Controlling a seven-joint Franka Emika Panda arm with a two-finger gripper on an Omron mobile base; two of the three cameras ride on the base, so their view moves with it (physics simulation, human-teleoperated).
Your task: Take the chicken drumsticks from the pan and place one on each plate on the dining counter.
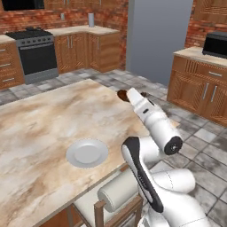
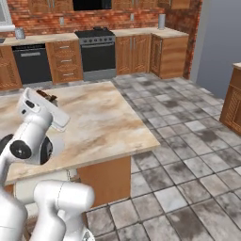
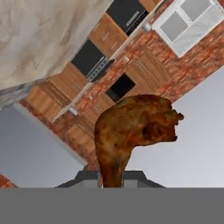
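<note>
The gripper [image 1: 121, 94], clamped on a chicken drumstick [image 3: 131, 131], seems above the dining counter [image 1: 40, 128]; plate [image 1: 87, 153] lies lower left

Quick headcount from where I'm sitting: one chicken drumstick [image 3: 131, 131], and it's in my one gripper [image 1: 124, 95]. One plate [image 1: 87, 153] on the near side of the dining counter [image 1: 40, 124], which is the single island here. One stool [image 1: 111, 201] tucked at its near edge. Far wall: one black stove [image 1: 33, 51], one dishwasher [image 2: 30, 63]. One microwave [image 1: 215, 44] on the right. Some grey cups [image 1: 91, 20] on the far worktop.
</note>
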